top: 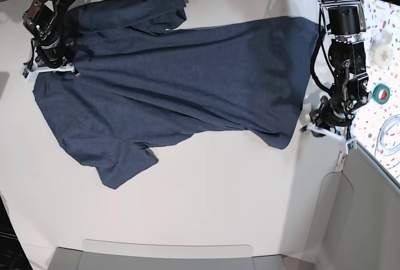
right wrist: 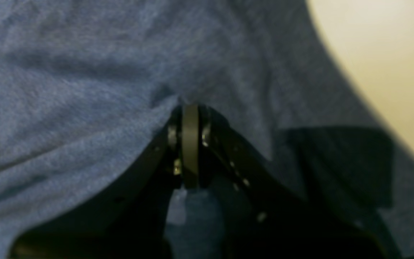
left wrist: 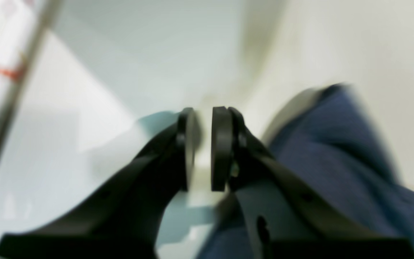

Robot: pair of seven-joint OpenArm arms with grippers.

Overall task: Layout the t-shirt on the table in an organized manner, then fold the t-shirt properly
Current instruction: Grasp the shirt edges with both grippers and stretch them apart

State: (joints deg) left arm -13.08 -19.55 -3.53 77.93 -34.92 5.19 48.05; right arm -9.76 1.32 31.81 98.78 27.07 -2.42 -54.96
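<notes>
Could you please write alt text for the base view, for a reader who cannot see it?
A dark navy t-shirt lies spread sideways, plain side up, on a white table, with a few wrinkles. The right claw sits at the shirt's edge on the view's left; the left claw is beside the hem on the view's right.

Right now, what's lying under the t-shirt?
The white table lies under the navy t-shirt, showing bare all around it. Whatever sits beneath the cloth is covered. No lettering shows on the upward side.
</notes>
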